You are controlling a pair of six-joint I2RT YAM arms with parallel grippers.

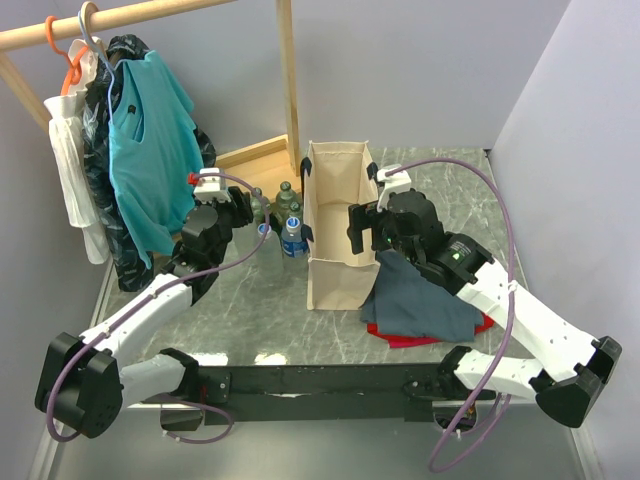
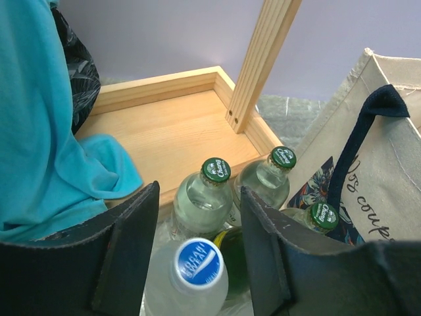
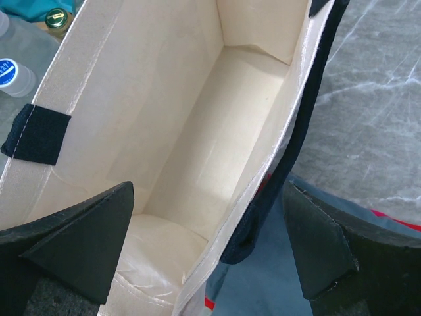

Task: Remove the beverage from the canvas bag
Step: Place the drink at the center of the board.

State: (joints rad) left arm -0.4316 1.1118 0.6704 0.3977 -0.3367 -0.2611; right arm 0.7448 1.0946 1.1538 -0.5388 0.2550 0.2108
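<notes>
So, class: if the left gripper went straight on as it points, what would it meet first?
Most likely the blue-capped bottle between the left gripper's open fingers, though depth is unclear; green-capped bottles stand beyond.

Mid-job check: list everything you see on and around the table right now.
canvas bag: one, beige with navy handles, upright at table centre, inside looks empty
green-capped bottles: three, clear, on the table left of the bag
blue-capped bottle: one, clear, nearest the arms in that cluster
clothes rack: one, pale wood, far left corner
hanging garments: at least three, teal, white, dark patterned, on the rack
grey-blue cloth: one, right of the bag, over a red cloth
table: one, grey marble
left gripper: black fingers open, straddling the blue-capped bottle
right gripper: black fingers open, straddling the bag's right wall
</notes>
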